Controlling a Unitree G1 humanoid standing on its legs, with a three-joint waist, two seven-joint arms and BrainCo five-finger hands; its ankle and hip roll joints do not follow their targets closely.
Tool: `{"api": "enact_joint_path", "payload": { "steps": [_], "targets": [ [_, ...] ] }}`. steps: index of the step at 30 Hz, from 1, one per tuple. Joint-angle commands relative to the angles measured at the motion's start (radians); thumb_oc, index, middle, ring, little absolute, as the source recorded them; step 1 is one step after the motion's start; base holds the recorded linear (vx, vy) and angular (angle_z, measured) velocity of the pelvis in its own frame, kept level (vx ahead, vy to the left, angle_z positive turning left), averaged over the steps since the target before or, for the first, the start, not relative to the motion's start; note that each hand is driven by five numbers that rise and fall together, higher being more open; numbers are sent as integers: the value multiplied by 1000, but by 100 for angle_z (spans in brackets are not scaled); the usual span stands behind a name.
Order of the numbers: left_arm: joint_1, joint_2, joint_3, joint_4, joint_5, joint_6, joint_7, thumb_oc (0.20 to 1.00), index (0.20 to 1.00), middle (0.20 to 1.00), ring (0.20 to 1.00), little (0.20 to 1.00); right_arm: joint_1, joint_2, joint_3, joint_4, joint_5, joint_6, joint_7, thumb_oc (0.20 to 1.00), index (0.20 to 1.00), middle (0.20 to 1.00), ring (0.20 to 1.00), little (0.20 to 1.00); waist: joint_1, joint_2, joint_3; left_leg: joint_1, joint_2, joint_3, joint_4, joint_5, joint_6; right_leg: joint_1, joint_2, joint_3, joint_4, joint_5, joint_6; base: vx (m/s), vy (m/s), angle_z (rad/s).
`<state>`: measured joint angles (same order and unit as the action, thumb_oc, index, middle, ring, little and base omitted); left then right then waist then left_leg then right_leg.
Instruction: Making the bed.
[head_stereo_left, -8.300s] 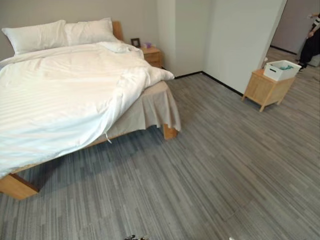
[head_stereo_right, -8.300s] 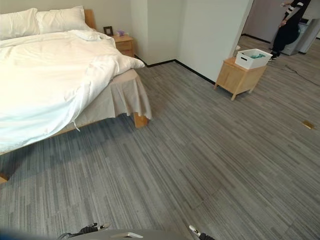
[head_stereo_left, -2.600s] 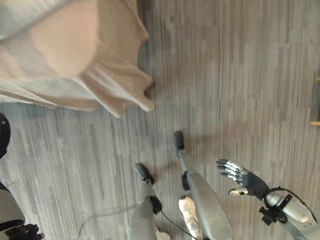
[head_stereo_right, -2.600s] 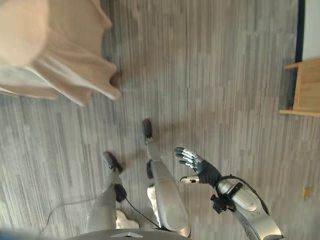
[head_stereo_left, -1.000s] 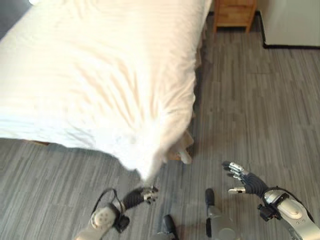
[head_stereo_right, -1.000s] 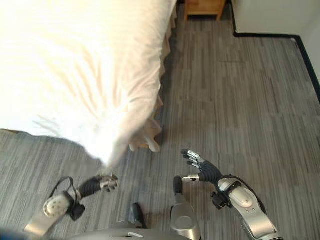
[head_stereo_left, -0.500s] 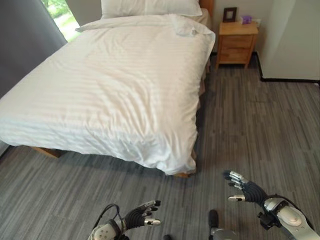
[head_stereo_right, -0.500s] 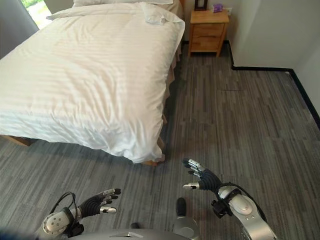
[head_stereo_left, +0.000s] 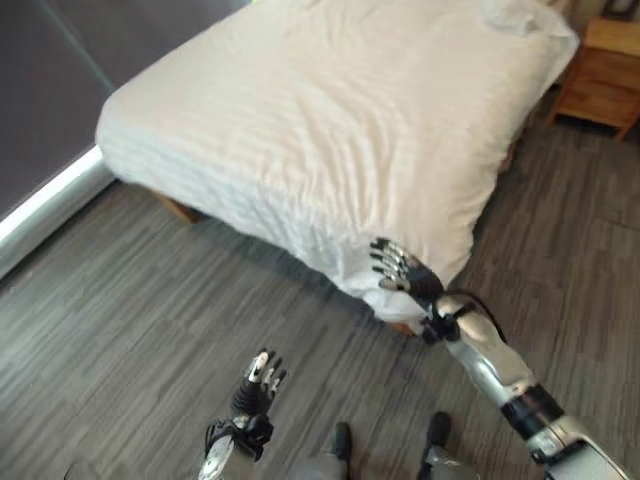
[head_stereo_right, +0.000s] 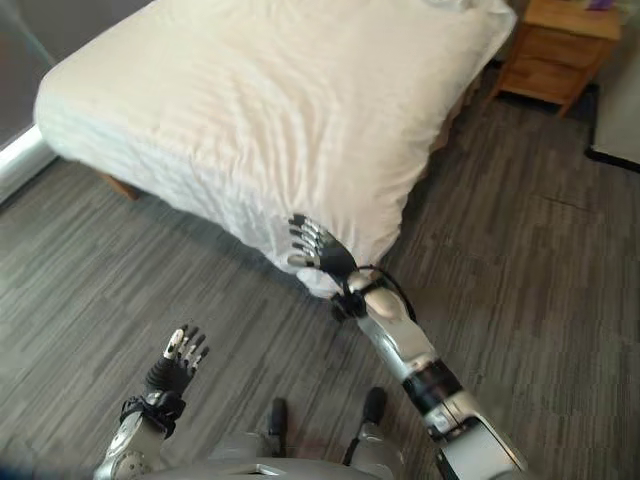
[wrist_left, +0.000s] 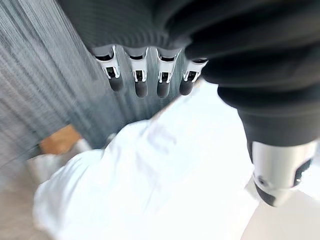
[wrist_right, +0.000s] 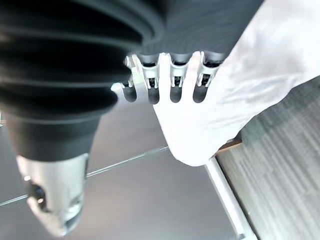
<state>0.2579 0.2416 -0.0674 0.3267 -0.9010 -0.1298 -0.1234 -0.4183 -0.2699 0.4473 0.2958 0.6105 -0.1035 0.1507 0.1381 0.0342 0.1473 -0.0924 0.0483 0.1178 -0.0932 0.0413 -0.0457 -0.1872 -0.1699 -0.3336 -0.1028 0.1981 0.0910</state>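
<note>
The bed's white striped duvet (head_stereo_left: 330, 110) lies spread over the mattress and hangs over its near edges. My right hand (head_stereo_left: 400, 270) is raised in front of the duvet's near corner (head_stereo_right: 330, 275) with straight fingers (wrist_right: 172, 82), open; I cannot tell whether it touches the cloth. My left hand (head_stereo_left: 257, 385) hovers low over the grey floor, apart from the bed, with its fingers (wrist_left: 145, 82) straight and spread, holding nothing. The left wrist view looks past those fingers to the duvet (wrist_left: 165, 175).
A wooden nightstand (head_stereo_left: 605, 75) stands right of the bed's head. A dark curtain (head_stereo_left: 60, 90) and a pale sill (head_stereo_left: 50, 205) run along the left. A wooden bed leg (head_stereo_left: 180, 210) shows under the foot. Grey floor (head_stereo_right: 520, 270) lies open on the right.
The camera has swung left and down. My right hand has risen from low over the floor to the duvet's near corner. My left hand now points its fingers forward and down.
</note>
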Motion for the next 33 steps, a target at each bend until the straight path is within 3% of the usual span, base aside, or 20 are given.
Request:
{"api": "enact_joint_path", "payload": {
  "steps": [1,2,3,8,17,21,27,33],
  "targets": [
    [-77,70,6,-45,-36,-59,3,1000,1000,1000,1000,1000,-109,42,8,55,85,-58,-38,1000,1000,1000,1000,1000,31,-22,75,-46,-19,-52,6,46,-20,141,-51,-5,16,-82,81,-85,1,17],
    [-83,98,-14,-54,-21,-63,5,1000,1000,1000,1000,1000,-202,62,-21,182,126,-62,-67,275,275,275,275,275,61,-13,87,-65,-20,-61,6,55,-22,129,-50,-15,16,-78,81,-77,5,18],
    [-82,108,-22,-68,-28,-61,4,1000,1000,1000,1000,1000,-236,64,-39,224,131,-63,-85,200,200,200,200,200,73,-7,89,-74,-21,-67,6,58,-22,125,-50,-20,16,-77,81,-89,12,19],
    [-98,143,-42,-70,-29,-57,-2,1000,1000,1000,1000,1000,-374,42,-88,449,134,-48,-124,200,200,200,200,200,118,14,106,-112,-25,-85,6,73,-26,103,-50,-43,16,-74,82,-48,13,19],
    [-90,177,-65,-71,-6,-61,-17,1000,1000,1000,1000,1000,-562,-55,-211,763,163,-44,-160,200,200,200,200,200,154,42,142,-164,-25,-81,6,79,-27,41,-48,-38,16,-66,86,-17,19,4],
    [-123,176,-108,-72,6,-54,1,1000,1000,1000,1000,1000,-618,-66,-323,925,295,-51,-217,200,200,200,200,200,174,68,160,-189,-25,-79,6,83,-31,19,-48,-42,16,-68,89,-27,2,-9],
    [-135,199,-134,-110,15,-69,-8,1000,1000,1000,1000,1000,-694,-128,-306,976,244,-28,-225,200,200,200,200,200,188,126,205,-262,-32,-104,6,104,-39,-44,-55,-56,16,-60,91,-64,-7,11],
    [-166,156,-172,-87,26,-82,33,1000,1000,1000,1000,1000,-714,-128,-291,971,245,-38,-266,200,200,200,200,200,194,152,253,-334,-22,-81,6,119,-43,-125,-47,-32,16,-41,92,-45,21,-1]
  ]
}}
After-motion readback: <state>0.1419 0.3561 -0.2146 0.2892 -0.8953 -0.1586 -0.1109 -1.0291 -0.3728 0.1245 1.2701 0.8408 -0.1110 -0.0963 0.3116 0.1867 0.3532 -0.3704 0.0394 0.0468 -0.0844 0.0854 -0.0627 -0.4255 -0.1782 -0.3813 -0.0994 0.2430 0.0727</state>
